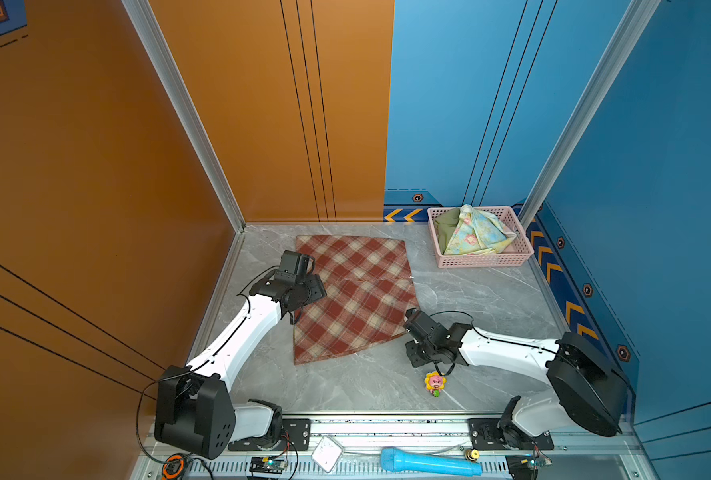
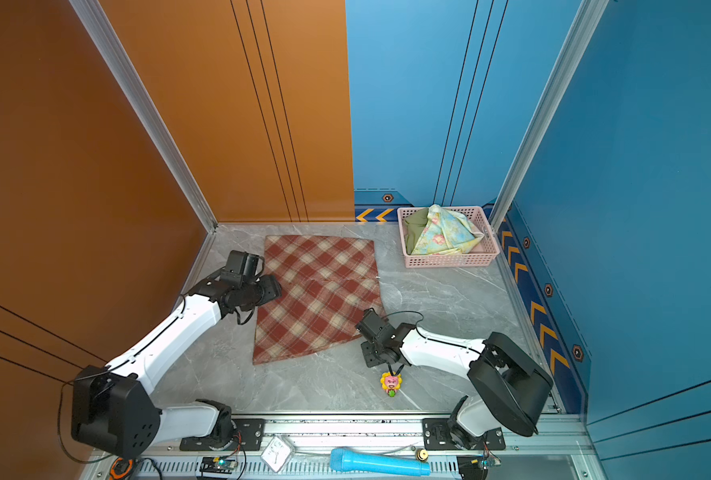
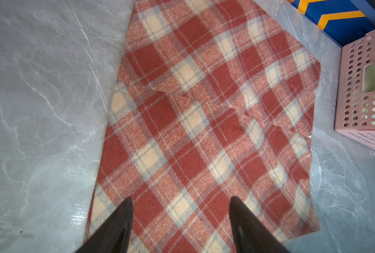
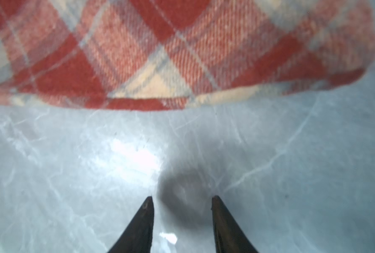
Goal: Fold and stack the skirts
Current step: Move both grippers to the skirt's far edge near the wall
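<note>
The red-and-cream plaid skirt [image 1: 356, 291] [image 2: 320, 291] lies spread flat on the grey table, with one fold line across its middle [image 3: 204, 98]. My left gripper [image 1: 312, 291] [image 3: 181, 198] hovers open over the skirt's left edge, and plaid cloth shows between its fingertips. My right gripper [image 1: 413, 353] [image 4: 182, 197] stands open over bare table just short of the skirt's near right hem [image 4: 182, 65], with nothing between its fingers. The floral skirt [image 1: 476, 232] and the olive green skirt [image 1: 445, 230] lie crumpled in the pink basket [image 1: 486, 261].
The basket [image 2: 453, 261] stands in the back right corner by the blue wall. A small flower toy [image 1: 435, 383] sits on the table near my right arm. A blue microphone [image 1: 428, 461] lies on the front rail. Walls close in the table on three sides.
</note>
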